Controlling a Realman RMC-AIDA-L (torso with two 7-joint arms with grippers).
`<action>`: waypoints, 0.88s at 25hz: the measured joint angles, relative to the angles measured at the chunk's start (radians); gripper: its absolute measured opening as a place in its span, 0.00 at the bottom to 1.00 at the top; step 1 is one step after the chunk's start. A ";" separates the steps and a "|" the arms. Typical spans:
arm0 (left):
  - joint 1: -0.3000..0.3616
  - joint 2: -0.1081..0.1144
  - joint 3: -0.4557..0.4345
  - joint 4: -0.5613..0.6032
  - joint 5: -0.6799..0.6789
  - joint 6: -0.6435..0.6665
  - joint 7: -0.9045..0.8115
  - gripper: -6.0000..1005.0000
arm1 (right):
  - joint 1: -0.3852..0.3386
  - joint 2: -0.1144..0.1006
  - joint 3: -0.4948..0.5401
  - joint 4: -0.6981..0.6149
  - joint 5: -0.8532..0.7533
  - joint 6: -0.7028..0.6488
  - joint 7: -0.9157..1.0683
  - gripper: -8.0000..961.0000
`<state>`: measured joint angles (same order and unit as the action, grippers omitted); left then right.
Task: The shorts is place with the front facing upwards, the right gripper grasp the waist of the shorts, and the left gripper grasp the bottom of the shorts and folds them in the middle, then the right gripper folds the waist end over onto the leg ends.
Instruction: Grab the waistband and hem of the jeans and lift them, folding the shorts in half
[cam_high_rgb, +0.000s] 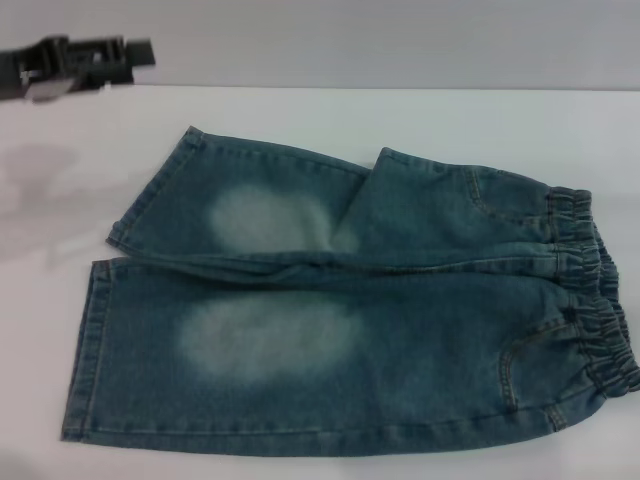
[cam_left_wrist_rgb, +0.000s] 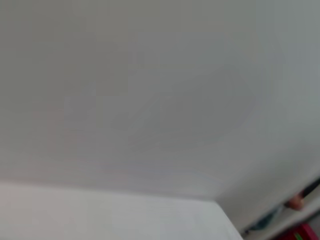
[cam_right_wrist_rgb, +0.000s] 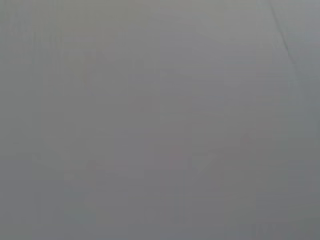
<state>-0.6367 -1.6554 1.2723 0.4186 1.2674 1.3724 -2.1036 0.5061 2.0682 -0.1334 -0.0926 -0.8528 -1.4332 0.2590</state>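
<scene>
**Still flat: shorts waiting for the first grasp**

Evidently, from the head view, no fold is under way yet. The shorts are lying spread front-up on the white table, the waist of the shorts sitting at the right, puckered and darker, and the bottom of the shorts pointing left with its flat stitched hems. A pale faded oval is showing on each leg, and the far leg is angling slightly away from the near one. The left gripper is hanging at the far left, well apart from the denim and grasping nothing; whether its prongs are spread I cannot tell. The right gripper is not showing here.

The left wrist view is showing mostly blank pale surface, with some coloured things in the lower right corner but no fingers or cloth.

The right wrist view is giving plain grey, nothing more.

I judge the next move is calling for both arms to come in: right onto the waistband, left onto the hems.
</scene>
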 joint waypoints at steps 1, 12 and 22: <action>0.003 0.000 -0.025 0.001 0.043 0.028 -0.021 0.67 | 0.004 0.000 -0.004 -0.007 0.000 0.007 0.000 0.68; 0.056 -0.009 -0.090 -0.003 0.258 0.155 -0.168 0.67 | 0.033 -0.024 -0.017 -0.016 -0.002 0.076 -0.004 0.68; 0.049 -0.013 -0.098 0.005 0.419 0.263 -0.224 0.67 | 0.014 -0.025 -0.011 -0.020 0.004 0.094 -0.005 0.68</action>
<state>-0.5877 -1.6688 1.1739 0.4232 1.6865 1.6351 -2.3278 0.5198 2.0431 -0.1440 -0.1127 -0.8485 -1.3396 0.2545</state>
